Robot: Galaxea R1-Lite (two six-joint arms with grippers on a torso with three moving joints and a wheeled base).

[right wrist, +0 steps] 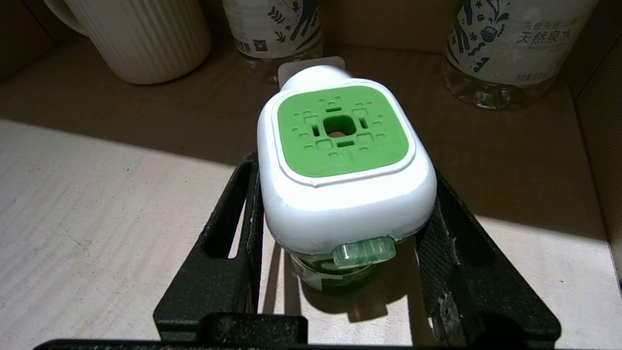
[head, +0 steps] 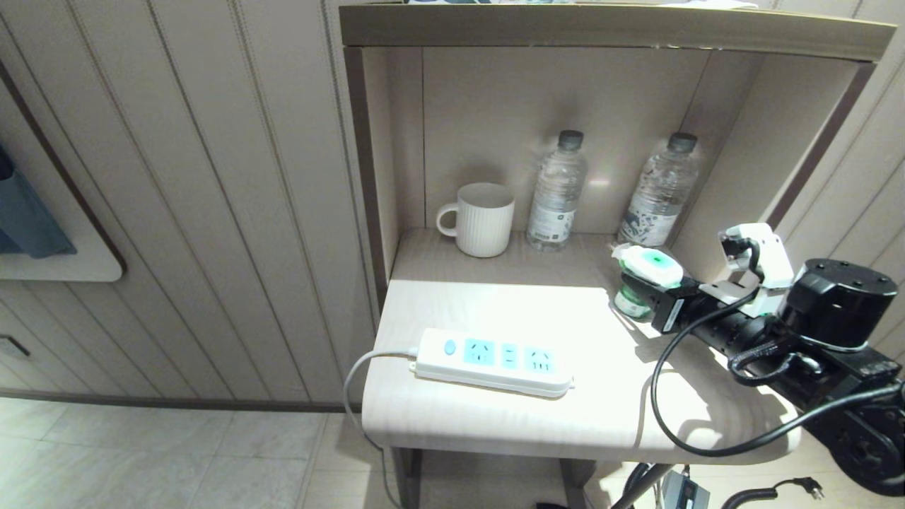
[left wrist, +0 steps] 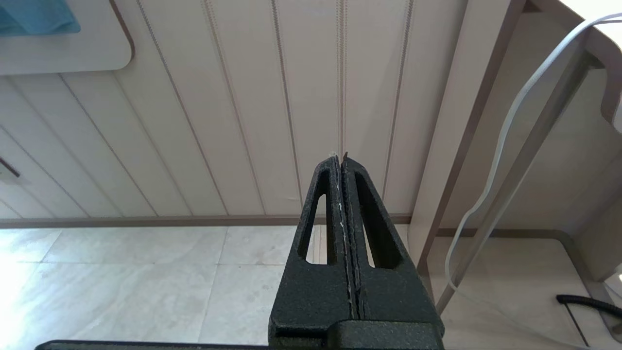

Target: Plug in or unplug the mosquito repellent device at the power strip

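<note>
Here, right hand at the back right of the pale wooden surface, black fingers closed on either side of the white-and-green rounded head of the small mosquito repellent device, standing upright near two clear plastic water bottles and a ribbed cream mug. Well apart toward the front, long white power strip with light-blue sockets, all unoccupied. Left hand shut, empty, low beside the stand above the tiled floor.
</note>
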